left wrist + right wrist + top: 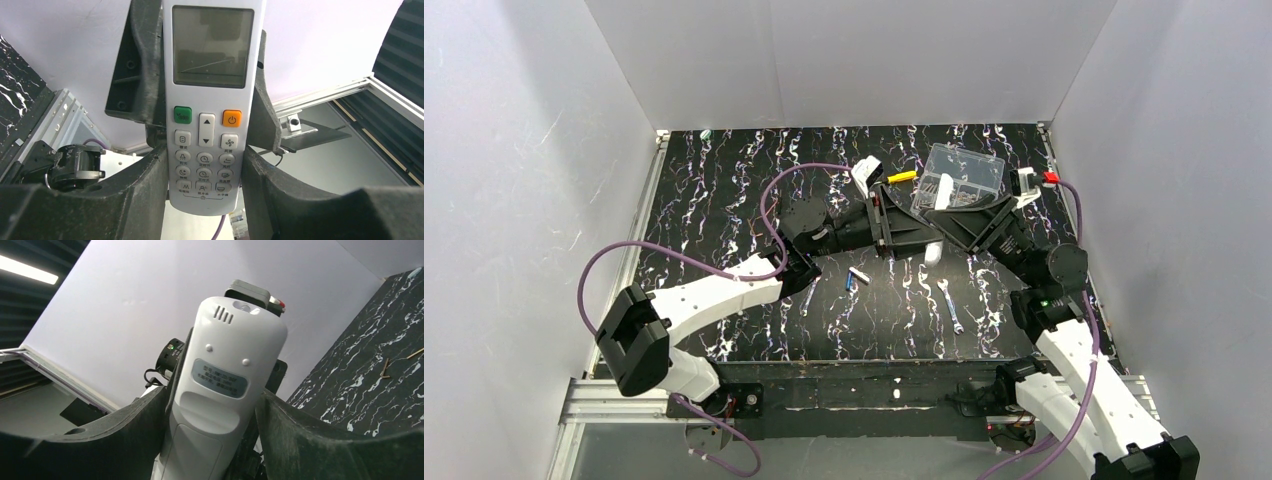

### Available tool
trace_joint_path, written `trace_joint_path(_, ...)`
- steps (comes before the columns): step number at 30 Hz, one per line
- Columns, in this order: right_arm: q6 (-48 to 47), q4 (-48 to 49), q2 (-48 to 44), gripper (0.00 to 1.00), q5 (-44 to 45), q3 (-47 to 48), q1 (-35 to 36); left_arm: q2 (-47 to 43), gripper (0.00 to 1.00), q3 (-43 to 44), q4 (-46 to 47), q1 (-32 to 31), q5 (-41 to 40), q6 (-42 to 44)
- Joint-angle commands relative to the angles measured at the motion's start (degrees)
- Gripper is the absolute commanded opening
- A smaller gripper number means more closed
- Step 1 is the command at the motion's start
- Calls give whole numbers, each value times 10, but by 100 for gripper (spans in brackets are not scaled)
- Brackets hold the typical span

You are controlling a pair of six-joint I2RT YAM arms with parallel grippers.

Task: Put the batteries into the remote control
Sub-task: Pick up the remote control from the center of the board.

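Note:
The white remote control point(210, 50) is clamped near its lower end in my left gripper point(204, 156), raised above the table with the screen and buttons facing that wrist camera. My right gripper point(212, 395) reaches in from the opposite side. Its fingers point(125, 425) stand open on either side of the remote's back point(235, 340), where the battery cover looks closed. From above, both grippers point(924, 232) point(956, 225) meet at the remote point(934, 252) in mid-table. Two batteries point(857, 278) lie loose on the black mat, left of and nearer than the grippers.
A silver wrench point(951, 305) lies on the mat near the right arm. A clear compartment box point(966, 172) and a yellow-handled screwdriver point(902, 177) sit at the back. A small white piece point(866, 174) lies left of the screwdriver. White walls enclose three sides.

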Motion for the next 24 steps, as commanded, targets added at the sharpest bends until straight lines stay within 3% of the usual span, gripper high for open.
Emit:
trace_joint_path(1,10,57,-14,70,-7,9,1,-24,0,22,73,-5,0,-2)
trace_joint_path(17,68,111,-5,60,1,16,1,-49,0,-8,82,-10,4,0)
trace_joint_path(20,77,119,1,51,2,18,1,-49,0,-11,84,-12,5,-1)
trace_joint_path(24,80,119,3,32,2,20,1,-51,0,-19,86,-12,1,-2)
